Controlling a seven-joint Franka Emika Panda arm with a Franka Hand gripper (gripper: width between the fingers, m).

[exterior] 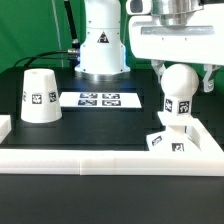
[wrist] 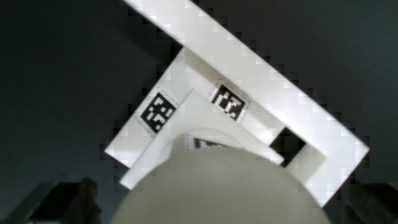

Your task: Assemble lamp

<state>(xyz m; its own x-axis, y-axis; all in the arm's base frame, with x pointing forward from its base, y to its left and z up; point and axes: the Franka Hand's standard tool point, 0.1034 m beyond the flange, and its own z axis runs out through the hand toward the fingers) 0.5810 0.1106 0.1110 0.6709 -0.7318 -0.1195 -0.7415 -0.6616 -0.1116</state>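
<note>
The white ball-shaped bulb [exterior: 178,82] stands upright with its neck in the blocky square base [exterior: 168,137], at the exterior view's right beside the corner of the rail. My gripper [exterior: 183,72] hangs directly over the bulb, open, one finger on each side of the ball with a small gap. In the wrist view the bulb [wrist: 214,185] fills the foreground between the dark fingers [wrist: 71,200], and the tagged base [wrist: 187,110] shows beneath it. The cone-shaped shade [exterior: 40,95] stands alone, wide end down, at the exterior view's left.
The marker board [exterior: 98,99] lies flat in the middle, in front of the arm's white pedestal [exterior: 100,45]. A long white border rail [exterior: 100,158] runs along the near side with ends that turn back at both corners; it also crosses the wrist view [wrist: 267,70].
</note>
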